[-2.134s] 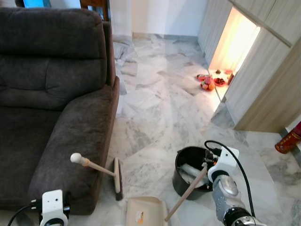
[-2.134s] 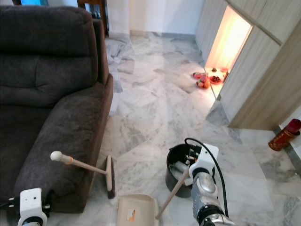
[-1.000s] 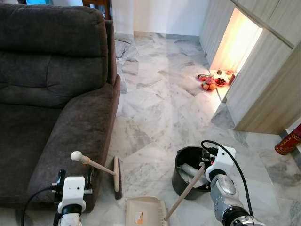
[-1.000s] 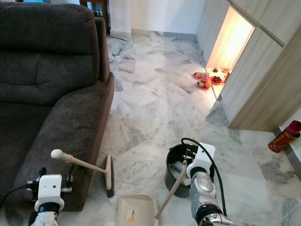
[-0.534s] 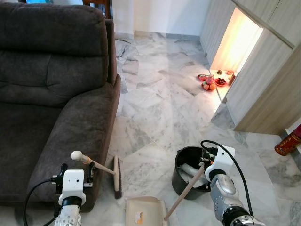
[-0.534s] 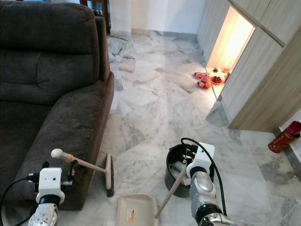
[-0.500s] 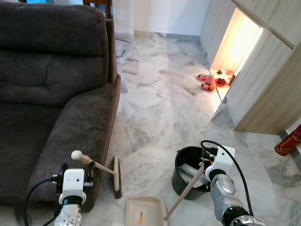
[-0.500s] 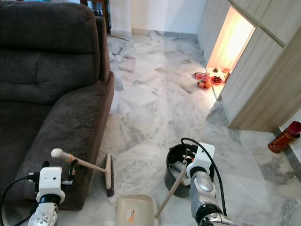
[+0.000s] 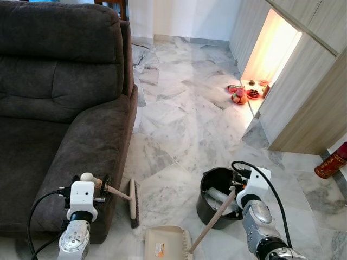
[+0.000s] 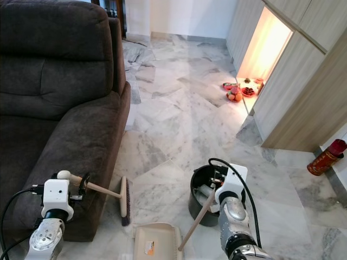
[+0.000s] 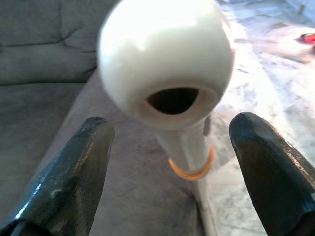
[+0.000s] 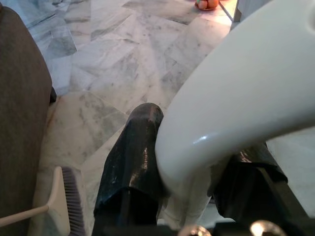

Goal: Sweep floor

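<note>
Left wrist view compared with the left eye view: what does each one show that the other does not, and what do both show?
The left wrist view gives the close detail: the hole in the round end of the broom handle, an orange ring lower on the handle, and the left gripper open, one finger on each side, not touching.

The left eye view gives the wider room: the broom head on the floor, the dustpan, the black bucket, and the right gripper closed on the dustpan handle.

Both show the broom handle, the sofa and the marble floor.
</note>
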### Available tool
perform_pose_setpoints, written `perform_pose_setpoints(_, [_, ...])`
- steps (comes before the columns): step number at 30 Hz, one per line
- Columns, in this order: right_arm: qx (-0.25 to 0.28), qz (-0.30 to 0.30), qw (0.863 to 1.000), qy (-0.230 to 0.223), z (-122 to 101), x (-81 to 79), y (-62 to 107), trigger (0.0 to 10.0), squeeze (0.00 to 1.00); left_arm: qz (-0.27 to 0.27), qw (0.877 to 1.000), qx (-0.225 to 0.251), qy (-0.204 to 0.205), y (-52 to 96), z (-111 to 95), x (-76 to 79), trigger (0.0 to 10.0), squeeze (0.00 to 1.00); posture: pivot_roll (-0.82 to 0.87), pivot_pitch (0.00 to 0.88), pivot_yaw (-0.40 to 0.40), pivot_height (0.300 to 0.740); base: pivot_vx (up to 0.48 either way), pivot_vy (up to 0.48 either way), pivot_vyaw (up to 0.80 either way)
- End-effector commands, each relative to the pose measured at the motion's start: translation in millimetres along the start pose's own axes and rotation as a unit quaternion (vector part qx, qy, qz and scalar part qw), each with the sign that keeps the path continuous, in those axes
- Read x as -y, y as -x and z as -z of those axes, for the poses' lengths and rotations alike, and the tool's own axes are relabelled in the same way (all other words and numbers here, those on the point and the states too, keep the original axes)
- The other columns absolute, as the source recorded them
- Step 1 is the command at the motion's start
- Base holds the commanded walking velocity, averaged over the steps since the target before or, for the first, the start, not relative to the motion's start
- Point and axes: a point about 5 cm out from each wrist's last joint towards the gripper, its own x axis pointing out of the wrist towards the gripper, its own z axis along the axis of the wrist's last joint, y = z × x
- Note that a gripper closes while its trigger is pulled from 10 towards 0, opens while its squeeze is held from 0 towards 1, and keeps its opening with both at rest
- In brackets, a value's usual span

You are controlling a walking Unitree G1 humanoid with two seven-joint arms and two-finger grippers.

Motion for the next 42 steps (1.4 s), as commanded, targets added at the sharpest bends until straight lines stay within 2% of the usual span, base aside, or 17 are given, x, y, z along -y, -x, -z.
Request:
perform_pose_setpoints(1, [0.003, 0.005, 1.0, 0.006, -4, 3.2, -1.4, 10.0, 0.0, 0.011, 1.0, -0.003, 0.014, -1.2, 2, 1.9, 10.0, 0.0, 0.11, 0.008, -0.126, 0.74, 0.0, 0.0, 0.0])
perform_pose_setpoints(12, [0.0, 0.007, 1.0, 0.006, -2, 5.7, -0.1, 10.0, 0.0, 0.032, 0.999, 0.004, 0.015, -8.6, -2, 2.4, 10.0, 0.0, 0.1, 0.014, -0.129, 0.74, 0.0, 0.0, 0.0])
perform_pose_setpoints(19, [-0.003, 0.007, 1.0, 0.006, 0, 6.2, 0.5, 10.0, 0.0, 0.048, 0.999, 0.024, -0.002, -13.8, -10, 0.1, 10.0, 0.0, 0.11, 0.017, -0.129, 0.74, 0.0, 0.0, 0.0])
perform_pose_setpoints(40, [-0.003, 0.008, 1.0, 0.008, 0, 7.0, 0.7, 10.0, 0.0, 0.065, 0.997, 0.03, 0.014, -24.0, -17, 6.4, 10.0, 0.0, 0.1, 0.021, -0.132, 0.74, 0.0, 0.0, 0.0])
perform_pose_setpoints(41, [-0.003, 0.008, 1.0, 0.008, 0, 7.0, 0.7, 10.0, 0.0, 0.065, 0.997, 0.031, 0.014, -24.1, -17, 7.0, 5.6, 0.0, 0.1, 0.021, -0.132, 0.74, 0.0, 0.0, 0.0])
perform_pose_setpoints(42, [-0.003, 0.007, 1.0, 0.008, 0, 7.0, 0.7, 10.0, 0.0, 0.065, 0.997, 0.031, 0.015, -24.2, -18, 7.8, 3.3, 0.0, 0.1, 0.021, -0.132, 0.74, 0.0, 0.0, 0.0])
